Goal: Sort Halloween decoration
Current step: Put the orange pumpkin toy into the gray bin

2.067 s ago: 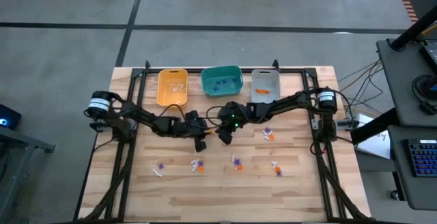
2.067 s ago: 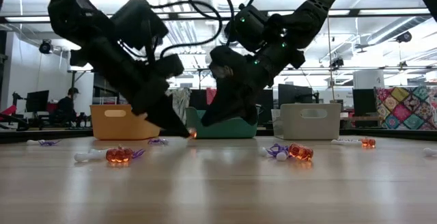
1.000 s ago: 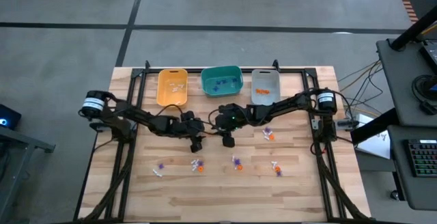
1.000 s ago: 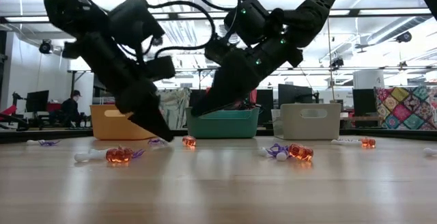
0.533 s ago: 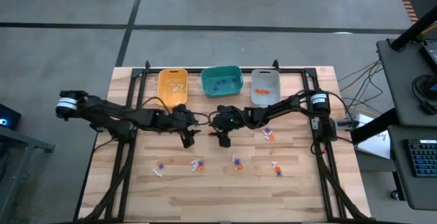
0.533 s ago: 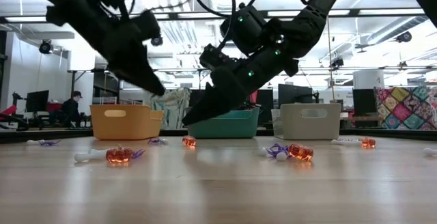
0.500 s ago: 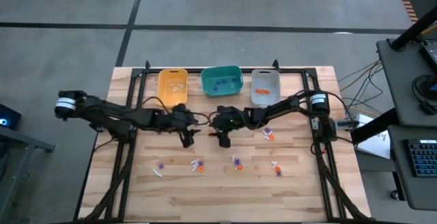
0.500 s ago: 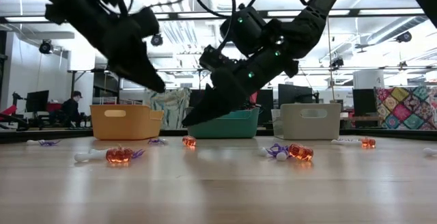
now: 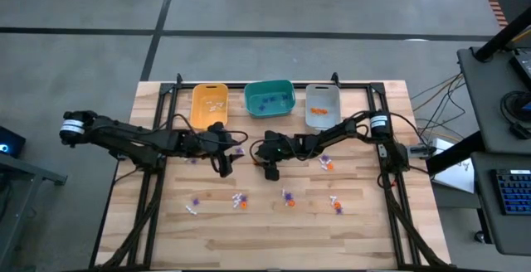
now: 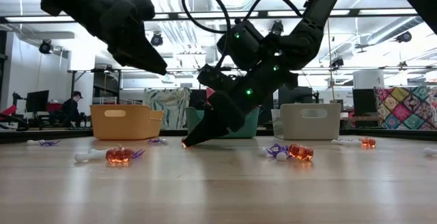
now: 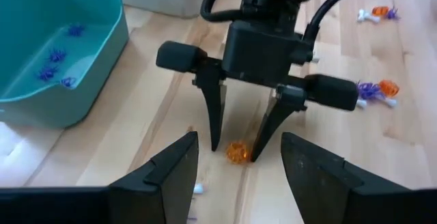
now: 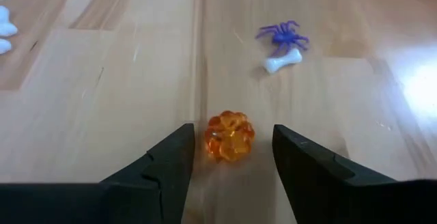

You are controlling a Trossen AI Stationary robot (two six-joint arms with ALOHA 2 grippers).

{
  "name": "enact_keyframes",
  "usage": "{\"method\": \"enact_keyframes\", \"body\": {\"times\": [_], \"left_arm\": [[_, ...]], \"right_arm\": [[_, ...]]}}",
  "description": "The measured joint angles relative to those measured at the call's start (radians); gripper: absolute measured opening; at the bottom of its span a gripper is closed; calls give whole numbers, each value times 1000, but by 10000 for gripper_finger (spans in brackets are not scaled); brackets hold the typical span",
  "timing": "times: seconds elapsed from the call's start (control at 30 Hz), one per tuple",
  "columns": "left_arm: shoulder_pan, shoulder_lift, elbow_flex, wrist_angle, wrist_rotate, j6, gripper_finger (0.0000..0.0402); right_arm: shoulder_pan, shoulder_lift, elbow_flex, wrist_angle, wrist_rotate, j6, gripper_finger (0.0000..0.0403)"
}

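The Halloween decoration lies scattered on the wooden table [image 9: 365, 222] as tiny orange, purple and white trinkets. One orange pumpkin [image 12: 230, 136] sits on the wood between the fingers of my right gripper [image 12: 232, 130], which is open and lowered around it near the table's middle [image 9: 270, 172]. The left wrist view shows the same pumpkin [image 11: 237, 151] straddled by the right gripper [image 11: 236, 154]. My left gripper [image 9: 226, 171] is open and empty, raised above the table just left of it. A purple spider [image 12: 283, 35] and a white bone [image 12: 282, 62] lie beyond the pumpkin.
Three bins stand along the far edge: yellow bin [image 9: 209, 106], teal bin [image 9: 269, 98] holding purple trinkets, grey bin [image 9: 323, 104] holding orange ones. Loose trinkets [image 9: 326, 163] lie in a row nearer the front [image 9: 239, 199] and by the right arm.
My right gripper opened and came down around the orange pumpkin. My left gripper lifted and drew back to the left, away from the pumpkin.
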Motion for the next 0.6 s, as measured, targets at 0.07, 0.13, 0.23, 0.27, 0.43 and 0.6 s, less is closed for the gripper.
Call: {"method": "enact_keyframes", "body": {"times": [0.07,0.13,0.23,0.27,0.43,0.6], "left_arm": [[0,6,-1,1,0,0,192],[0,10,-1,5,0,0,192],[0,15,-1,14,0,0,192],[0,16,-1,11,0,0,192],[0,17,-1,11,0,0,192],[0,17,-1,12,0,0,192]], "right_arm": [[0,1,0,0,-2,1,181],[0,1,0,0,0,0,170],[0,1,0,2,0,1,152],[0,1,0,5,-1,1,145],[0,1,0,11,-10,4,113],[0,1,0,12,-14,13,90]]}}
